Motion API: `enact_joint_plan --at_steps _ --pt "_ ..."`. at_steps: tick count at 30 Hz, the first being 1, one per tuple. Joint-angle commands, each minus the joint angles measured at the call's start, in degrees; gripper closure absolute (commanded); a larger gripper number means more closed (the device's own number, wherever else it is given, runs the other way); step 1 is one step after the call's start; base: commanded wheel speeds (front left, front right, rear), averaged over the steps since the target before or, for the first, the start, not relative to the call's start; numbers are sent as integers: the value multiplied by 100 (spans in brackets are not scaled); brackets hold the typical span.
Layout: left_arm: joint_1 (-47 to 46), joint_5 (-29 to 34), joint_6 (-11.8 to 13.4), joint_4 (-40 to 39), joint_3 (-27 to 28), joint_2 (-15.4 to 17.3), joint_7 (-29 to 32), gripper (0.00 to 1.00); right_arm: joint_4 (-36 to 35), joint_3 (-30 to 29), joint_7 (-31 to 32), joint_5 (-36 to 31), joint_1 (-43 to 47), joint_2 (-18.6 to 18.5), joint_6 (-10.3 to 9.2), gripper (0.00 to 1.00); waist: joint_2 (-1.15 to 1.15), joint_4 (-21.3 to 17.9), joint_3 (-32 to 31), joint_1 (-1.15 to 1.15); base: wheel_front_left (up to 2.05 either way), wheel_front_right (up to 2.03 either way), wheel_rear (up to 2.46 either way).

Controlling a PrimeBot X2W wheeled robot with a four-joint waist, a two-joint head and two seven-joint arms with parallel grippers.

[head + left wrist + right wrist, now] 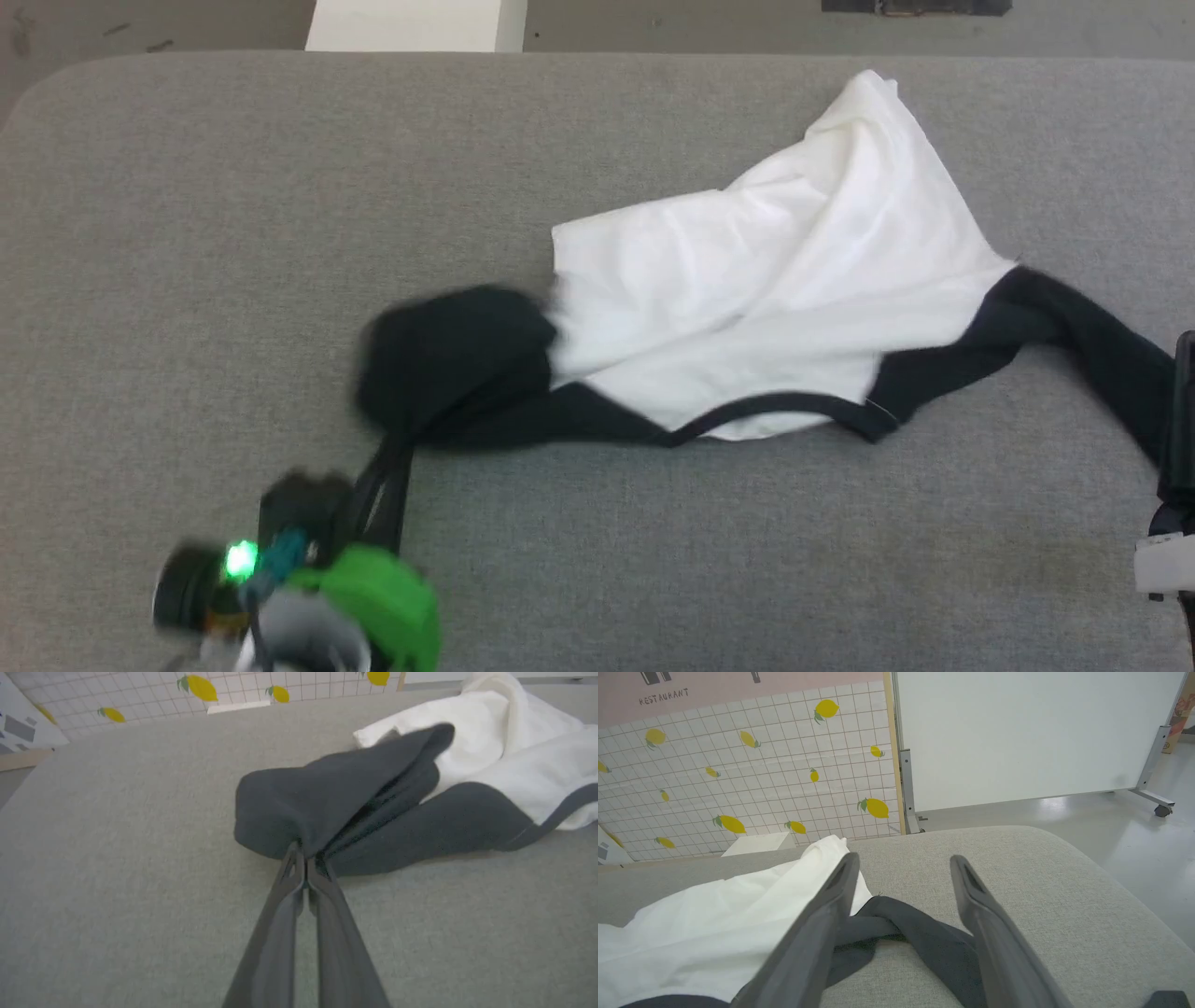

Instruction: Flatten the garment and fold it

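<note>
**Garment (775,280) rumpled, one sleeve (327,798) pinched**

It lies right of centre on the grey table (187,233). The left gripper (306,858) is clamped on that black sleeve. The right gripper (903,868) gapes wide, the other sleeve (924,938) below its fingers.

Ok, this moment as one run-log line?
T-shirt: crumpled, unfolded, on table | left gripper: shut on its black sleeve | right gripper: open, above other sleeve

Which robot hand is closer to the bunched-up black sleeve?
Left. The left gripper pinches the edge of the bunched-up sleeve; the right gripper stands open above the other, stretched-out sleeve.
</note>
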Motion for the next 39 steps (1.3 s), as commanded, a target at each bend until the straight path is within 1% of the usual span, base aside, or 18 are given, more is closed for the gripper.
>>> enact_joint_plan --at_steps 1,5,6,7,8,9,14,16,19,22,25,28,31,34,35,36,37,39 --pt "381 -123 140 -19 20 48 43 100 23 2 15 34 71 5 -8 0 0 18 -14 0 0 0 0" --pt "1025 -616 236 -60 51 -144 43 100 44 -28 28 29 96 5 -8 0 0 42 -3 0 0 0 0" --pt "1114 -735 241 -44 48 -213 65 85 51 -34 32 24 97 5 -8 0 0 56 -7 0 0 0 0" --pt "1141 -780 217 -38 29 -238 70 55 61 -33 38 18 100 5 -8 0 0 68 -17 0 0 0 0" --pt "1125 -783 215 -49 56 -268 -9 11 72 -26 47 16 103 5 -8 0 0 80 -28 0 0 0 0" --pt "1088 -776 219 -70 96 -299 -101 0 79 -17 55 17 103 5 -8 0 0 88 -33 0 0 0 0" --pt "738 -691 90 -387 309 -333 -563 0 106 5 80 11 103 5 -8 0 0 139 -78 0 0 0 0" --pt "551 -541 89 -534 390 -243 -657 0 101 17 88 12 98 5 -8 0 0 145 -70 0 0 0 0" --pt "255 -246 91 -698 403 -52 -599 0 82 37 101 12 84 5 -8 0 0 142 -32 0 0 0 0" --pt "-78 43 22 -674 275 153 -302 0 77 63 116 16 66 5 -8 0 0 113 30 0 0 0 0" --pt "-440 127 -159 -560 77 160 -10 0 85 93 126 19 40 5 -8 0 0 65 89 0 0 0 0" --pt "-707 176 -315 -325 -192 148 453 0 102 116 129 18 6 5 -8 0 0 5 133 0 0 0 0" --pt "-873 226 -391 -25 -401 180 954 0 113 115 128 27 -8 5 -8 0 0 -44 166 0 0 0 0" --pt "-945 339 -364 201 -554 209 1310 0 133 126 125 35 -18 5 -8 0 0 -94 194 0 0 0 0" --pt "-968 373 -352 248 -573 216 1352 32 139 129 123 37 -24 5 -8 0 0 -109 201 0 0 0 0" --pt "-992 408 -330 273 -584 213 1370 73 148 128 119 42 -30 5 -8 0 0 -122 206 0 0 0 0" --pt "-1003 424 -315 281 -589 207 1372 100 155 125 113 44 -32 5 -8 0 0 -130 207 0 0 0 0" --pt "-1012 437 -259 240 -544 185 1282 100 168 110 101 45 -28 5 -8 0 0 -136 201 0 0 0 0"
